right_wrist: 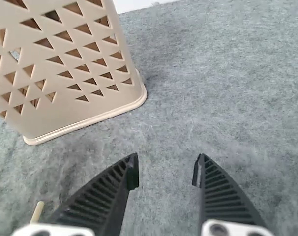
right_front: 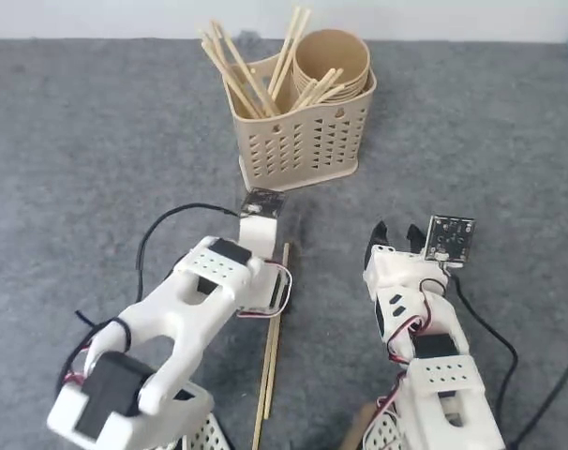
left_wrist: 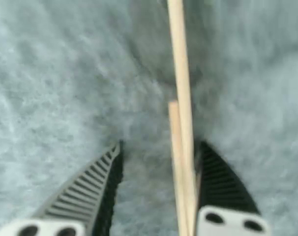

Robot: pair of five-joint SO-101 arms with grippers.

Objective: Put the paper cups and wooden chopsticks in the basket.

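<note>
left gripper (left_wrist: 160, 146) part open, chopsticks (left_wrist: 178, 73) against one finger; right gripper (right_wrist: 163, 164) part open

- Table (right_front: 97, 141): grey felt-like cloth, matt, fuzzy nap.
- Basket (right_front: 303, 141): beige plastic, smooth, matt, perforated walls.
- Paper cups (right_front: 345, 66): brown kraft paper, matt.
- Chopsticks (left_wrist: 180, 64): pale bare wood, smooth, unvarnished.
- Arm housings (right_front: 195, 300): white plastic, smooth, faint sheen.
- Left gripper (left_wrist: 159, 147) and right gripper (right_wrist: 166, 164): jaws of black plastic, ribbed inner faces, matt.
</note>
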